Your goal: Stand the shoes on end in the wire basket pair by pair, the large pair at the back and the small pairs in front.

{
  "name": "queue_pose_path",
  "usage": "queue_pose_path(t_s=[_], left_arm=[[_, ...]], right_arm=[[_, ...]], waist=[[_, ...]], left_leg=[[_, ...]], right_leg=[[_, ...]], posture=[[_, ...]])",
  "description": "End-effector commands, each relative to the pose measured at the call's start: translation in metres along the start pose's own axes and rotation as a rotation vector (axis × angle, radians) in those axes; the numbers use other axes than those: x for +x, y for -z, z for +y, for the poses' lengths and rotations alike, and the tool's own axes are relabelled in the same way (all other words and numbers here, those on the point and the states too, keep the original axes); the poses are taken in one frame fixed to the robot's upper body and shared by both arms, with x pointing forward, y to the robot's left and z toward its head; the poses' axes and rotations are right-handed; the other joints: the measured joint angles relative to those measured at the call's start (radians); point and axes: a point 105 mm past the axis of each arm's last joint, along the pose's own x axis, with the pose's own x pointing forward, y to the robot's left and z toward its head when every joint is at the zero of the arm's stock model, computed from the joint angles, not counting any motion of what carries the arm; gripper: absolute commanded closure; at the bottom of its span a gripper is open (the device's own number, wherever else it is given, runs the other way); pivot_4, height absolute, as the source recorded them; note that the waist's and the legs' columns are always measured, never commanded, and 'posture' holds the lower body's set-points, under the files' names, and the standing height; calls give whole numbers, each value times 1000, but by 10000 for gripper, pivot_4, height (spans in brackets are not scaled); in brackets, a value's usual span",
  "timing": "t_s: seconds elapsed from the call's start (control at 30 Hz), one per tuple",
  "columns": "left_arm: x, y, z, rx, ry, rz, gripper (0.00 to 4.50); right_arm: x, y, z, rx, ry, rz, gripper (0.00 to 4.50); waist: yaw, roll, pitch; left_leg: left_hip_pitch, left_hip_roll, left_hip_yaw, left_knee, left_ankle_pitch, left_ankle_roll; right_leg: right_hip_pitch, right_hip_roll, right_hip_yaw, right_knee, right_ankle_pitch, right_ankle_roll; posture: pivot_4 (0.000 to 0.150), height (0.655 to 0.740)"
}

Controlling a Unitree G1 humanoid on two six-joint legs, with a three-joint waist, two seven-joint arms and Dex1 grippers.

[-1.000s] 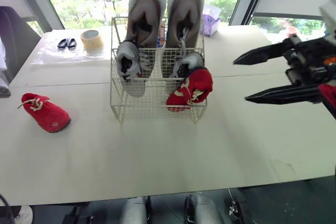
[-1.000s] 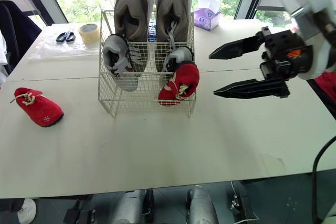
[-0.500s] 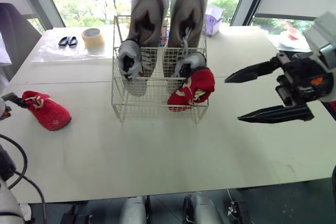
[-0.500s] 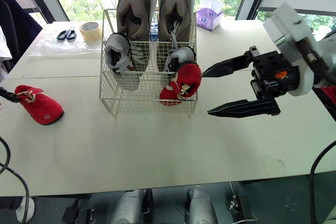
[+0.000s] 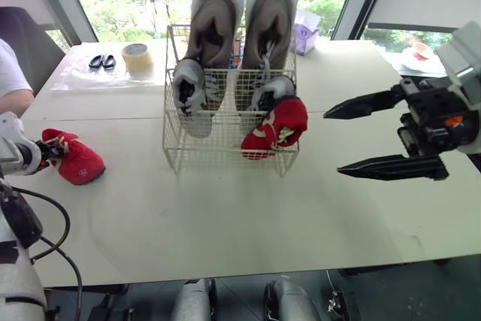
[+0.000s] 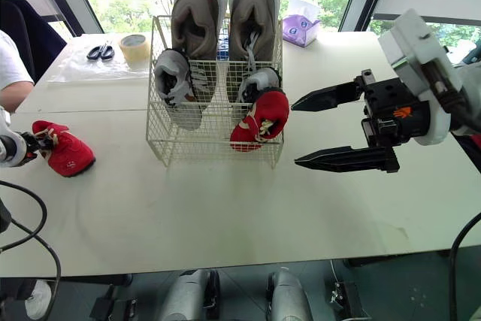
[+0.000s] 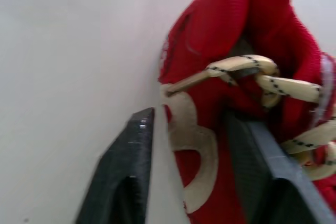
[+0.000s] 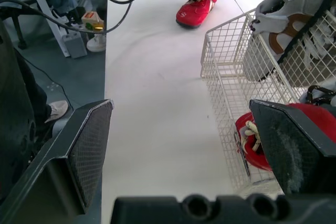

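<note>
Left wrist view puts us right on the action: the left claw (image 7: 190,116) straddles the side wall of the loose red shoe (image 7: 236,35), one black finger outside it and the other on the lace side.

Clamped yet?

Not quite, I'd say. A sliver of table (image 7: 63,51) shows between the outer finger and the fabric, so the fingers stand apart around it. It's soft red mesh with cream laces flecked dark and a cream patch on the side. Going for that wall makes sense, as it's an edge thin enough to pinch.

And where's it headed?

To the wire basket (image 6: 195,140) mid-table, a white open grid. The large taupe pair (image 6: 199,20) stands on end at the back with thick pale soles. A grey-and-white small pair (image 6: 176,84) stands in front of them. The red mate (image 6: 259,118) leans toe-down at the front right corner, so front left looks like the free slot.

Right arm?

The right claw (image 6: 294,133) hovers just right of the basket, fingers spread wide and holding nothing. I'd guess it's parked there to steady things. The loose shoe itself lies on the table, well left of the basket.
</note>
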Motion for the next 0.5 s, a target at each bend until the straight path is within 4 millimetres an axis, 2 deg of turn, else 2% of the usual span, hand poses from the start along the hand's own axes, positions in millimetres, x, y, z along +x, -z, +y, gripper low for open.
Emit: queue_pose_path(t_s=[0.03,0.17,0.3,0.37,0.43,0.47,0.5], left_arm=[[3,10,4,13,-15,51,44746],[-10,-8,5,-15,8,-14,44746],[-47,-46,0,-17,103,-148,44746],[-78,-72,-24,97,222,-342,44746],[-125,-89,-56,300,306,-672,44746],[-144,-86,-68,359,347,-775,44746],[-158,-76,-84,357,447,-806,44746]], right_arm=[[-5,-9,2,-43,23,-7,0],[-4,-7,-2,-39,26,-11,0],[-3,-4,-11,-32,28,-21,0],[-4,-3,-17,-14,32,-36,0],[-6,0,-22,15,40,-45,0],[-7,2,-25,28,46,-47,0],[-8,5,-28,39,56,-48,0]], waist=[[-1,0,0],[0,0,0],[-5,-4,1],[-6,-5,2],[-5,-6,2],[-3,-6,2],[1,-7,2]], left_leg=[[1,0,0,0,-1,1],[0,0,0,2,0,0],[-6,1,0,5,0,-1],[-10,1,0,6,1,-2],[-13,1,-1,6,1,-2],[-13,1,-1,6,1,-2],[-13,1,-1,7,1,-2]], right_leg=[[0,0,0,1,0,0],[-1,0,1,3,0,-1],[-4,0,0,3,0,-1],[-8,0,0,4,0,0],[-10,0,0,4,0,-1],[-10,-1,0,3,0,-1],[-9,-2,0,3,0,0]], posture=[[1500,6938],[1500,6938],[1500,6938],[1500,6938],[1500,6938],[1500,6938],[1500,6938]])
